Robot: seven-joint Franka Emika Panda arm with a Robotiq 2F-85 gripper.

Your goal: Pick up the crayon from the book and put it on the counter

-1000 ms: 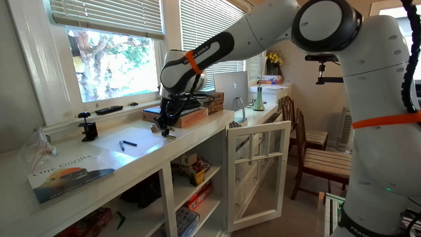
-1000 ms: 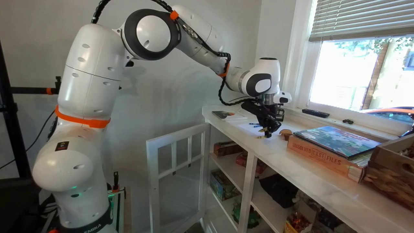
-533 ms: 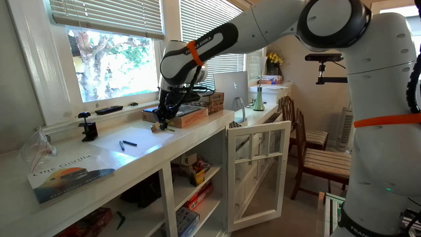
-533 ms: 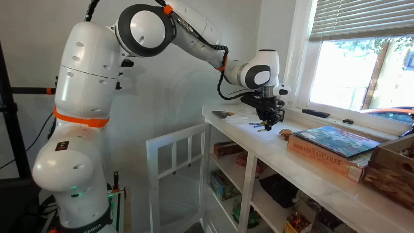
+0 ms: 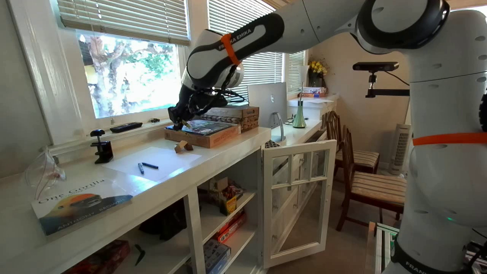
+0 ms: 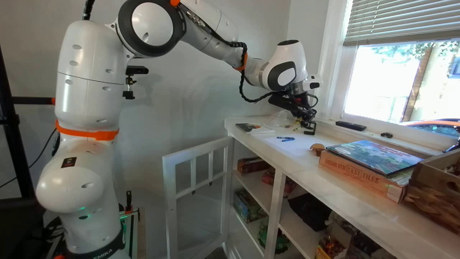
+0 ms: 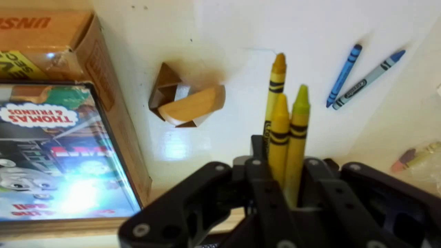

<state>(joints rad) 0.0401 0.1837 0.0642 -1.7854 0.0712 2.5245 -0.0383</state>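
The gripper (image 7: 287, 168) is clamped on a cluster of yellow crayons (image 7: 279, 151), which it holds in the air above the counter (image 6: 309, 171). In the wrist view 3 of them jut from between the fingers (image 7: 263, 187), points outward. The golden-tipped crayon (image 7: 279, 131) is the warmest in colour, with 2 black rings printed round its wrapper below a smooth cone. Pressed close beside it, the lime-tipped crayon (image 7: 299, 134) has a duller yellow wrapper, ringed in black too, and a point that leans to green. Behind them the ochre-tipped crayon (image 7: 276, 84) shows its tip furthest out; its wrapper is a paler yellow with black bands and part of a printed word, and its lower end is hidden, so how it is gripped cannot be told. In both exterior views they show only as small yellowish slivers.

A blue crayon (image 7: 344, 75) and a grey-blue crayon (image 7: 370, 81) lie on a white sheet (image 5: 173, 160) on the counter, 1 end of each just beside the other. A small tan-and-brown piece (image 7: 193, 105) stands between them and an orange-brown box (image 6: 355, 172) lettered UNSOLVED CASE FILES, on which the Thomas & Friends book (image 6: 375, 156) lies flat, its glossy cover catching the light.
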